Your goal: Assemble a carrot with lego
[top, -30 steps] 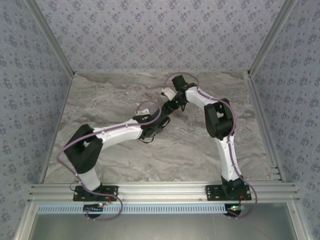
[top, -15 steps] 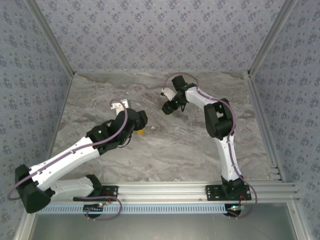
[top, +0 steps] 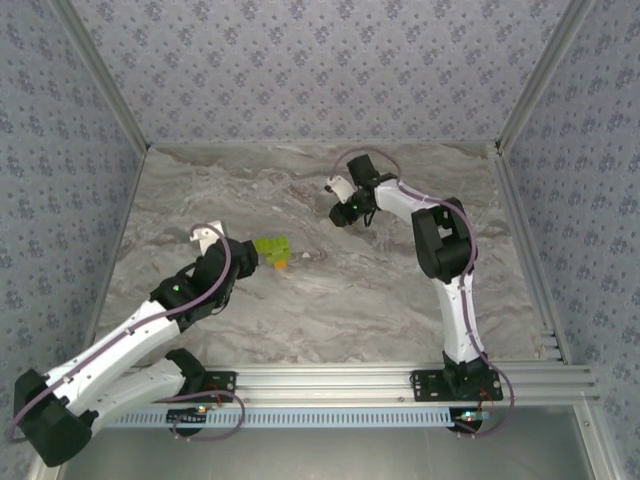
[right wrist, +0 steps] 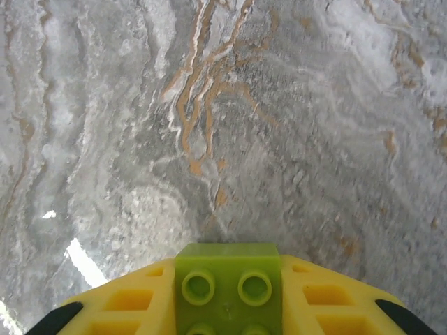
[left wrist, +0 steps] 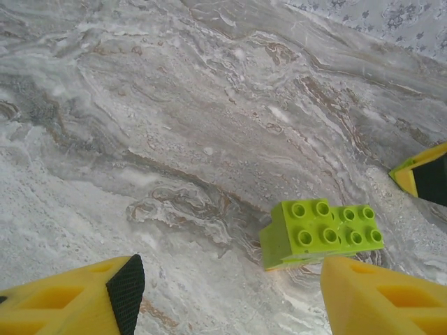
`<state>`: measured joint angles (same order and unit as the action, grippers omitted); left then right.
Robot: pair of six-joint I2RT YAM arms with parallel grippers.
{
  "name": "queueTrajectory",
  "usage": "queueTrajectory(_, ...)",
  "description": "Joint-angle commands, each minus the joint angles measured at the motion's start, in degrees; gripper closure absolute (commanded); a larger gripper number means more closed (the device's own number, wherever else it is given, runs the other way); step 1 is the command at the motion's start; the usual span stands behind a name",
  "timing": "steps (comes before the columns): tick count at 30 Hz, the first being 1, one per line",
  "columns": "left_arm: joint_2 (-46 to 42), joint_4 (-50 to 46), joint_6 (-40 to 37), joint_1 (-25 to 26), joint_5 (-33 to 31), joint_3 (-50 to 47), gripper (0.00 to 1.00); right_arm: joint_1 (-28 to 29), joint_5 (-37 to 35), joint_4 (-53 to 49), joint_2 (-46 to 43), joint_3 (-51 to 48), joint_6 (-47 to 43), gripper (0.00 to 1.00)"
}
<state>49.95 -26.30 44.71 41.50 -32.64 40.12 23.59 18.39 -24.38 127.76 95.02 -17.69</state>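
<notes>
brick of lime-green studded plastic (right wrist: 227, 271), cut off below, pinched in right gripper (right wrist: 227, 300); left gripper (left wrist: 227, 296) spread beside lime-green lego stack (left wrist: 321, 230), its orange brick (top: 281, 264) underneath mostly hidden

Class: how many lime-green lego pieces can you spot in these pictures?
2: a green block on the table before the left tool, and a green brick clamped in the right tool. The block may be several bricks joined; an orange brick adjoins it.

Yellow fingers (right wrist: 126, 300) pinch a lime-green lego brick (right wrist: 227, 279) above the veined marble table (right wrist: 209, 105).
</notes>
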Motion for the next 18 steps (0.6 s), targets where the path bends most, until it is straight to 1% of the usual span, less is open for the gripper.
queueTrajectory(1,-0.70,-0.65,-2.21,-0.96,-0.61,1.89,0.31,0.22,-5.44,4.35,-5.91,-8.72,6.53,0.71)
queueTrajectory(3,-1.40,-1.37,-2.11,-1.52,-0.97,1.79,0.31,2.33,-14.79,8.92,-11.34,-16.48,12.59,0.71)
queueTrajectory(5,-2.23,-1.64,-1.92,-2.14,-1.22,1.24,0.31,5.12,-25.28,11.38,-15.94,-23.12,20.23,0.72)
queueTrajectory(6,-2.61,-1.66,-1.70,-2.52,-1.20,0.76,0.31,6.25,-28.19,11.49,-17.80,-25.82,26.31,0.72)
queueTrajectory(8,-3.02,-1.14,-1.40,-3.50,-0.44,-0.05,0.31,9.20,-33.14,12.57,-20.87,-31.96,32.91,0.72)
queueTrajectory(11,-2.87,-0.94,-1.06,-4.73,1.77,-0.37,0.31,14.09,-39.65,13.29,-23.60,-36.49,38.76,0.72)
queueTrajectory(14,-2.87,-1.43,-1.09,-5.02,2.54,0.09,0.31,16.67,-41.80,16.38,-24.56,-40.10,42.22,0.69)
queueTrajectory(16,-3.10,-1.97,-1.38,-5.03,2.55,0.22,0.31,16.83,-40.74,21.78,-25.08,-43.58,43.08,0.66)
queueTrajectory(18,-3.48,-2.41,-1.41,-5.15,2.37,0.30,0.31,16.85,-38.61,29.18,-25.45,-47.85,41.60,0.60)
